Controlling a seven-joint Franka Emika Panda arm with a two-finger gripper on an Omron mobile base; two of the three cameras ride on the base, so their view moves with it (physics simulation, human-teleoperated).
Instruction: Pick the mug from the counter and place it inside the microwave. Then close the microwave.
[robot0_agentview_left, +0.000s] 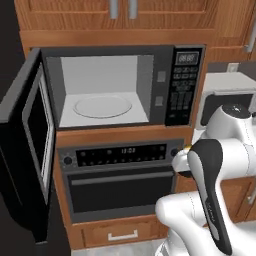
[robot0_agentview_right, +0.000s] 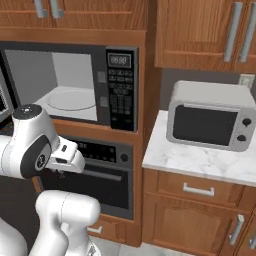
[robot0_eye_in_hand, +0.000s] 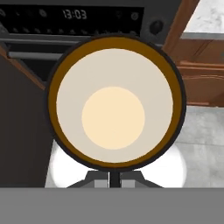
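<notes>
The mug (robot0_eye_in_hand: 113, 103) is seen straight down its mouth in the hand view: a dark rim, a brown band and a cream inside. My gripper (robot0_eye_in_hand: 109, 177) is shut on its near edge, with the two fingertips clamping the rim wall between them. The mug hangs in front of the black oven's clock panel, below the microwave. The microwave (robot0_agentview_left: 172, 85) stands open, its door (robot0_agentview_left: 30, 145) swung out to the left, and its grey cavity with the round turntable (robot0_agentview_left: 102, 106) holds nothing. My hand (robot0_agentview_right: 70, 156) sits at oven-panel height. The counter (robot0_agentview_right: 200, 160) lies to the right.
A black oven (robot0_agentview_left: 122, 187) with a horizontal bar handle sits under the microwave, right behind the mug. A light-grey box oven (robot0_agentview_right: 210, 120) stands on the counter. Wooden cabinets (robot0_agentview_right: 200, 35) hang above, and drawers (robot0_agentview_right: 197, 192) sit below the counter.
</notes>
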